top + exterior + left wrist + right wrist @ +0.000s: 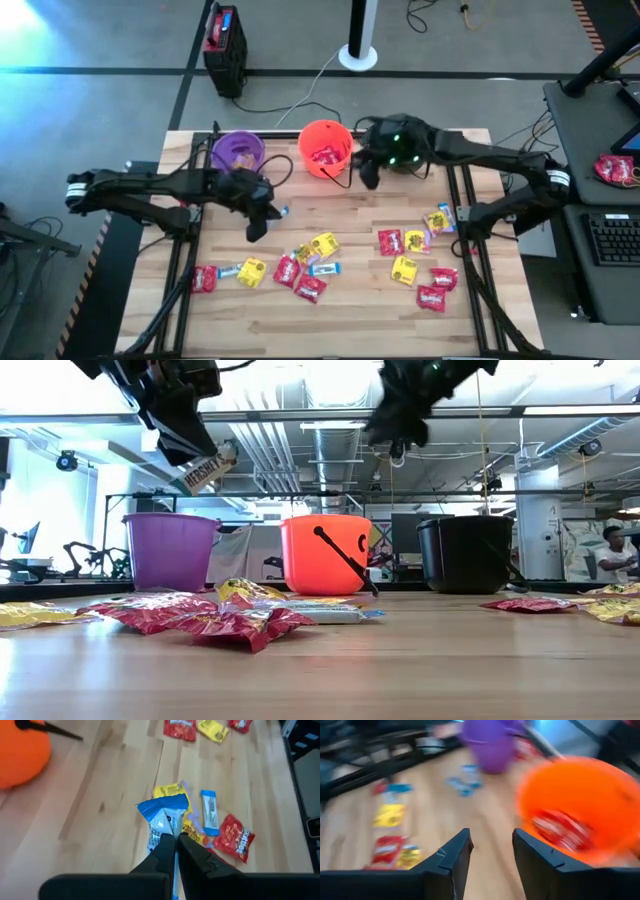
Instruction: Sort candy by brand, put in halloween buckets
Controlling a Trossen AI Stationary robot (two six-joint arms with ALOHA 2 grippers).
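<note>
Leftmost, we see the left gripper (262,222) raised above the table (350,320), in front of the purple bucket (238,151), its fingers (165,851) clamped on a blue-and-white packet (164,817). In the low view that packet (203,472) hangs clear of the wood, tilted, with part of its lettering legible. Below it more candy (300,270) lies loose: red, yellow and blue-and-white wrappers, some overlapping so that we cannot count them surely. A second scatter (420,262) lies toward the right side.

Next comes the orange bucket (325,147), with red packets (325,156) inside and its black handle fallen down the front. We cannot make out what the purple one holds. The black bucket (465,553) shows plainly in the low view, but from above it is hidden under the right arm.

The right gripper (492,851) hovers beside the orange bucket, fingers apart and nothing between them; its wrist view is smeared.

Around the table we see a grey floor with cables, a keyboard (610,238) cut off at the right edge, and, in the low view, a person (610,555) far behind.
</note>
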